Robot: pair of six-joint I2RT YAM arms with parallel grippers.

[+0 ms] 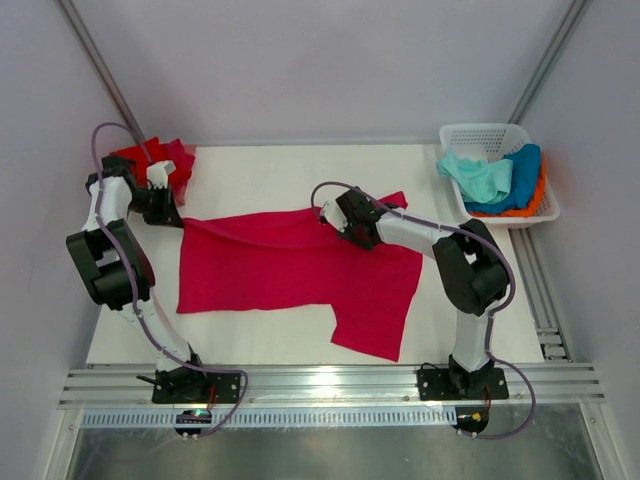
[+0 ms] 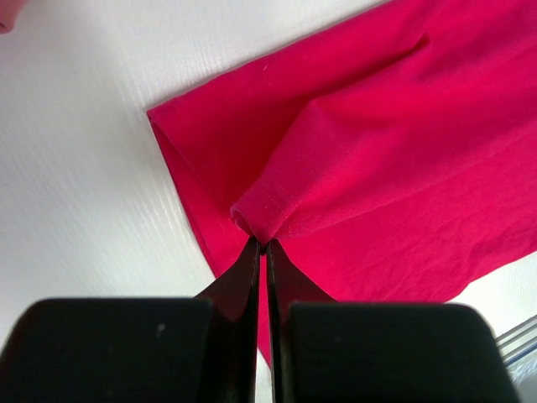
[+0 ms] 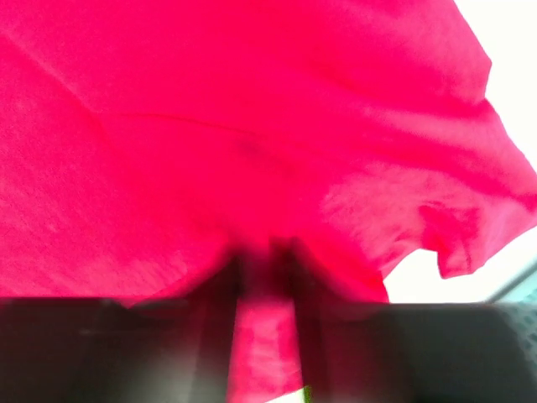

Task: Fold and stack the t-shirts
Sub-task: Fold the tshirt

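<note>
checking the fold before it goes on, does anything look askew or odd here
Yes: the crimson t-shirt lies lopsided on the table, its right part jutting toward the near edge and its far edge rumpled, not flat. A red t-shirt sits crumpled at the table's far-left corner.

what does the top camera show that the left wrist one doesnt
Only the top view: the white basket at the far right holding a mint shirt, a blue shirt and an orange shirt, plus the right fingers at the far edge of the pink shirt.
Only the left wrist view: a close look at the left fingers, shut and pinching a rolled fold of the stitched edge.
Both: the pink shirt spread on the white table.
</note>
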